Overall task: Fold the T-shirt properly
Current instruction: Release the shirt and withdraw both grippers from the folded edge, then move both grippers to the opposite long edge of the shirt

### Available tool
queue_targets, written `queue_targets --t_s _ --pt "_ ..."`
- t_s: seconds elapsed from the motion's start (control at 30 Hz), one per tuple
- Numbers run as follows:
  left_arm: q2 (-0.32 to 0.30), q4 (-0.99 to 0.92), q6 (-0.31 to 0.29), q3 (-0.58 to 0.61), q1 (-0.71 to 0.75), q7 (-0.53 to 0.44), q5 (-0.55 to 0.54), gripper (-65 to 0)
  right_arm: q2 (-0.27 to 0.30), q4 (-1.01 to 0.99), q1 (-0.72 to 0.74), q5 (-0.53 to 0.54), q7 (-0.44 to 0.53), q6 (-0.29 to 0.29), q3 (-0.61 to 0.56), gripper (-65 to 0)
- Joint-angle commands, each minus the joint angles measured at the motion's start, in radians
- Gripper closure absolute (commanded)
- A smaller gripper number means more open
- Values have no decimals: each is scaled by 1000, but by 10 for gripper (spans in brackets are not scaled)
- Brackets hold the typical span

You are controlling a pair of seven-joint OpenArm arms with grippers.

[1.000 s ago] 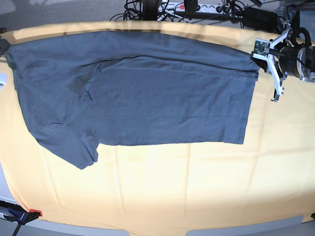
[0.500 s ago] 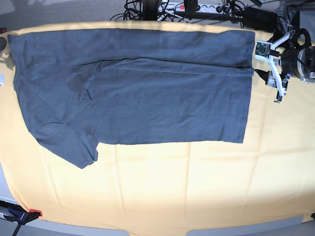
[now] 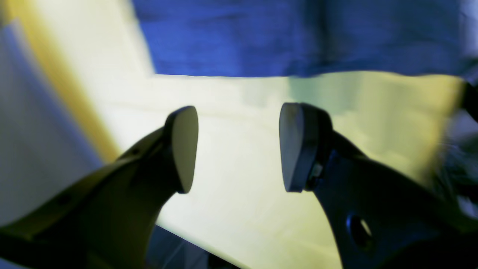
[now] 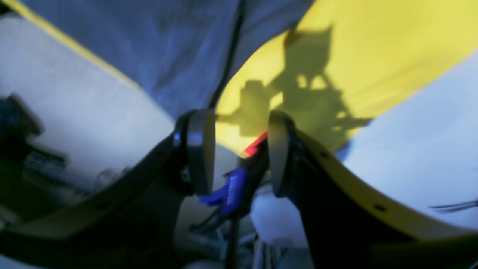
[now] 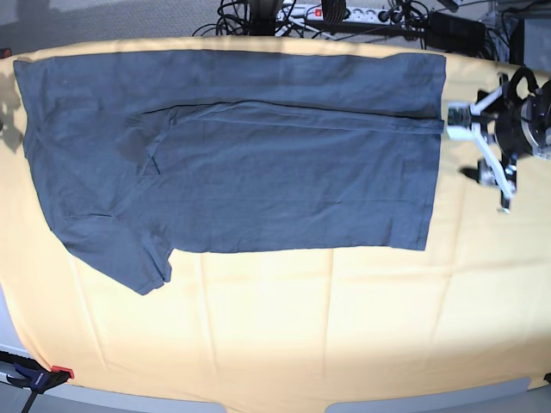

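Base view: the T-shirt [image 5: 241,155] lies flat on the yellow cloth [image 5: 301,327], far strip folded over, left gripper [image 5: 486,155] just off its right hem.

Left wrist: jaws wide, empty.

Right wrist: right gripper [image 4: 241,153] partly parted, nothing held.

I'd fold the near sleeve [image 5: 129,254] in next, keeping edges lined up.
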Motion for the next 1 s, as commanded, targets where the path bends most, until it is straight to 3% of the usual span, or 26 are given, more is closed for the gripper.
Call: queue_targets --t_s 0.0,0.2,0.3,0.4,0.6,0.7,0.8,0.87,0.97 --pt "-7 5 55 -13 -12 -2 21 -351 38 3 47 4 0 1 14 -263" --pt "-7 -33 357 -13 -12 77 117 -351 29 3 163 -49 0 1 14 -263" --pt "4 -107 470 -13 -13 92 175 -351 30 2 165 -115 84 1 14 -263" --pt "93 -205 552 -13 -43 95 196 -351 30 2 165 -189 155 1 14 -263" --pt "348 -441 693 -16 -174 140 151 -350 19 2 165 -423 429 1 14 -263" --pt "490 -595 702 -77 -209 138 129 -342 -16 2 165 -520 423 -101 14 -263" --pt "639 -732 666 -246 -216 129 5 -340 -66 -1 165 -612 420 -158 14 -263" --pt "734 -814 574 -406 -216 129 -142 -340 -98 -9 165 -651 417 -181 14 -263" --pt "847 -931 328 -657 -216 156 -423 -340 -134 -14 165 -683 418 -201 14 -263"
